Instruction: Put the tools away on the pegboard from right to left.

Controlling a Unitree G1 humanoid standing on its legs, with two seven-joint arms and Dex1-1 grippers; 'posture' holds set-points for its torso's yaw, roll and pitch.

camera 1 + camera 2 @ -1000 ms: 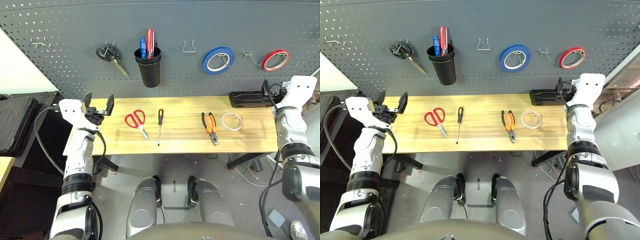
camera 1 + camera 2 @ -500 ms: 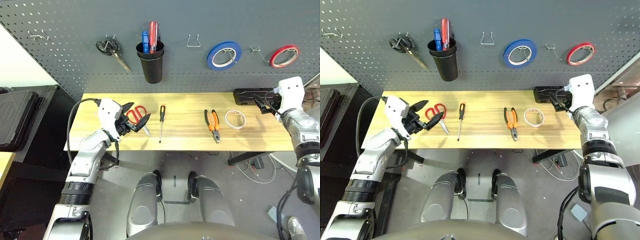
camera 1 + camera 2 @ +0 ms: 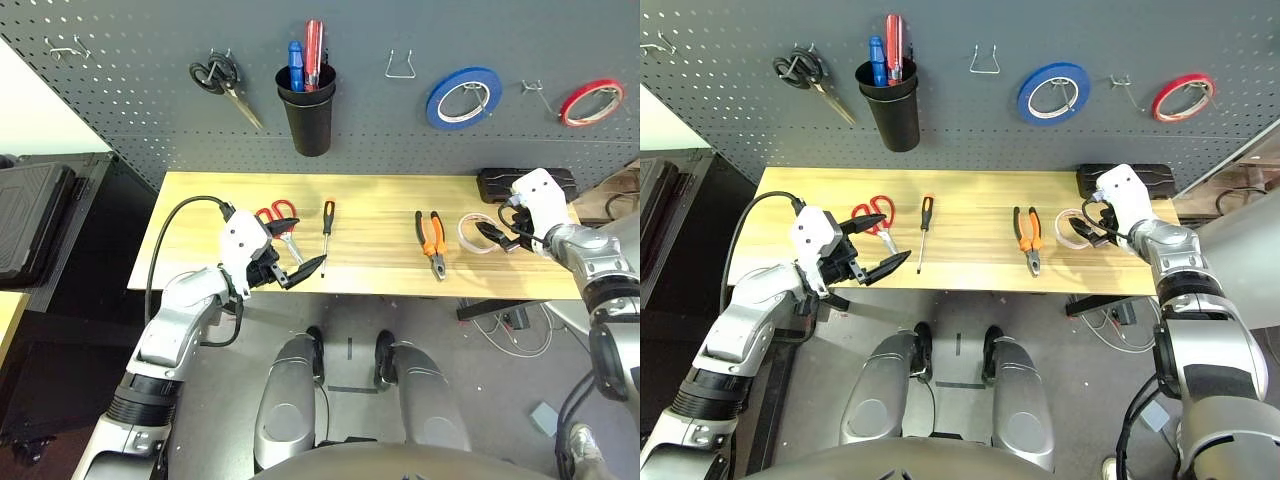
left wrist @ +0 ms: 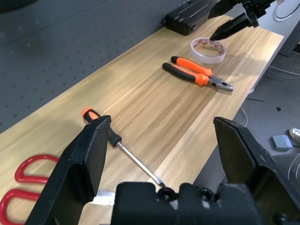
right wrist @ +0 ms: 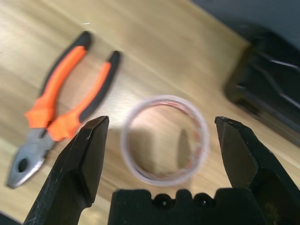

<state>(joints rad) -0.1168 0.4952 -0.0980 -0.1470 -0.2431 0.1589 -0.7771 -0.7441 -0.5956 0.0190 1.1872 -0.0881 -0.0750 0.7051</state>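
Pegboard [image 3: 365,125]: rises behind the pliers [image 3: 439,263]; a bare hook [image 3: 401,76] sits up and to their left, though which tool it is meant for is unclear.
Worktop [image 3: 370,235]: carries the pliers and the other three tools of the set, so none is put away.
Right claw [image 5: 162,120]: has just swung inward and now hangs over the roll to the right of the pliers, fingers wide apart, holding nothing.
Left claw [image 3: 311,240]: has also come inward, left of the pliers, fingers apart with nothing between them.
Scissors, red-handled [image 3: 285,232]: farthest left of the pliers, probably last in line.
Screwdriver [image 3: 329,215]: between those scissors and the pliers, nearer the scissors.
White tape roll [image 5: 125,140]: flat, just right of the pliers.
Meaning: the right claw's shift suggests the roll goes first; closing carelessly could nudge the pliers.
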